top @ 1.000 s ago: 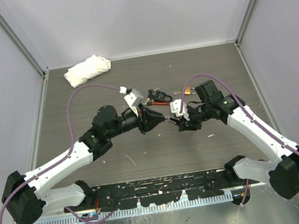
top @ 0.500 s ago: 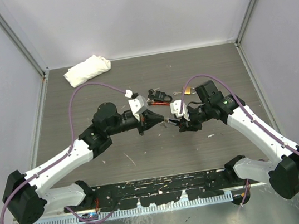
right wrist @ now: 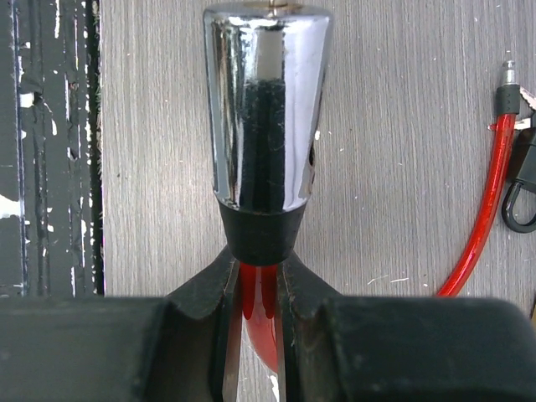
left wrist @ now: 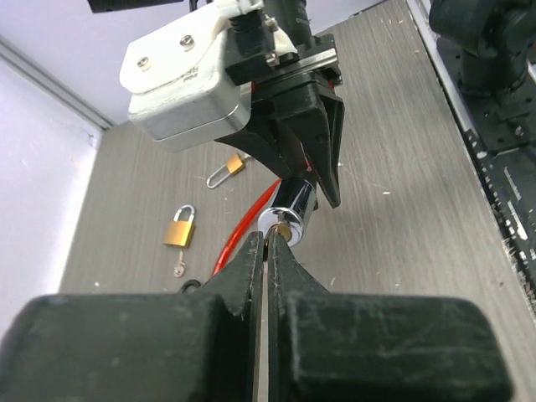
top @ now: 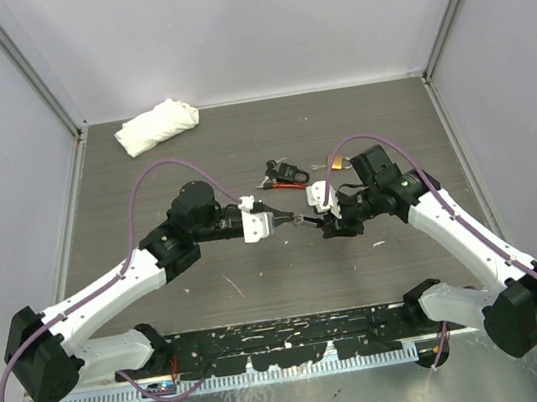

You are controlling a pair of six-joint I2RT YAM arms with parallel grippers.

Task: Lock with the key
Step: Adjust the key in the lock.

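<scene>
Top external view: both arms meet over the middle of the table, at the lock cylinder.
Lock cylinder: a chrome barrel with a black collar, lifted off the table and lying roughly level, its keyhole end toward the left arm.
Right gripper: clamped on the cylinder's collar end, where the red cable leaves it.
Left gripper: pinched fully closed, fingertips right at the brass keyhole face of the cylinder; whether a key sits between them cannot be told.
Room on the left-arm side of the cylinder: the left arm itself reaches across it, with bare tabletop beside the arm.
Room beyond the cylinder: a black padlock lies near, and a white cloth is well apart against the back wall.
Room on the right-arm side: the right arm itself fills the space, with a strip of bare table along the wall.
Room on the near side: open tabletop down to the black base rail.
Loose items beside the cable: a brass padlock, a second small padlock and a small silvery bit.
Writing: the padlock faces are too small to read.
</scene>
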